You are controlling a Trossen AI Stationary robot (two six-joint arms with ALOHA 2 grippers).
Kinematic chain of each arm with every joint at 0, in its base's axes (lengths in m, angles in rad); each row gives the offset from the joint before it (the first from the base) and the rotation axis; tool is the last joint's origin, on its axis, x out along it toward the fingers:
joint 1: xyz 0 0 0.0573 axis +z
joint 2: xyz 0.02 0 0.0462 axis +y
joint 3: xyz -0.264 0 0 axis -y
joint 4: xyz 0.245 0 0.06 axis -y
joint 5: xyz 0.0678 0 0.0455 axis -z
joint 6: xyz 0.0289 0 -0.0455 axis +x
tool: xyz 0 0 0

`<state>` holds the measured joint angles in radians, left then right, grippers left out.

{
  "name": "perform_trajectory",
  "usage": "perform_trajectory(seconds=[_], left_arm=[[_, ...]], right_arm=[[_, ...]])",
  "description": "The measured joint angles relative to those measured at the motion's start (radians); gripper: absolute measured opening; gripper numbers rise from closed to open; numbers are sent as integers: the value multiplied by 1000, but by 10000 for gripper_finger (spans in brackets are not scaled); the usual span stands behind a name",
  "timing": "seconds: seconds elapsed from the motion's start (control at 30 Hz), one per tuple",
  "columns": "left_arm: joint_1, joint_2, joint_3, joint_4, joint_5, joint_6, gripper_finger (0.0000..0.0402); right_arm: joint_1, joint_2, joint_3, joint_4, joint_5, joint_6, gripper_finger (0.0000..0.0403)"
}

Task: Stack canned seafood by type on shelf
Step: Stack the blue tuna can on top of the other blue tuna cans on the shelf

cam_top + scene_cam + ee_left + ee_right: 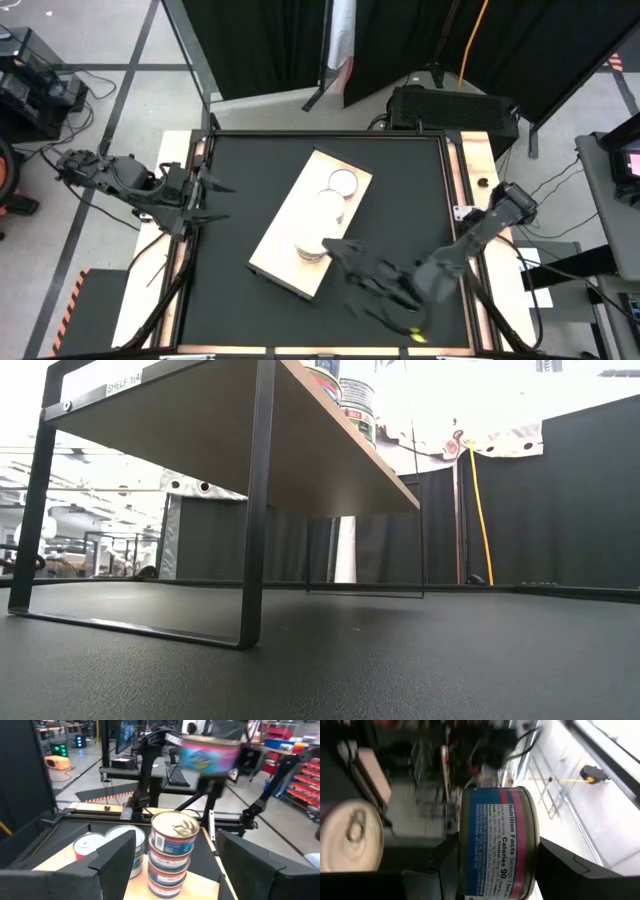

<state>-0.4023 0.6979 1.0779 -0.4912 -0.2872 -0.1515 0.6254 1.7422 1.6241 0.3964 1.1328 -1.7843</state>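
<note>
Right gripper clamps a blue-and-red tin above the shelf; left gripper waits wide open, empty.

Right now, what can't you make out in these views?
- Left wrist view: held tin motion-blurred, label unreadable.
- High view: right tool smeared by motion; held tin hidden beneath it.
- Low view: shelf seen from underneath; its board hides nearly all tins.
- High view: stack covers its lower tins, count unclear.
</note>
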Motion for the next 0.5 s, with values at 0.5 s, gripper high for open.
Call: perform_trajectory(seconds=[0.5], left_arm=[[0,13,0,37,-21,1,279]], right_arm=[[21,-88,0,-452,-27,516,199]])
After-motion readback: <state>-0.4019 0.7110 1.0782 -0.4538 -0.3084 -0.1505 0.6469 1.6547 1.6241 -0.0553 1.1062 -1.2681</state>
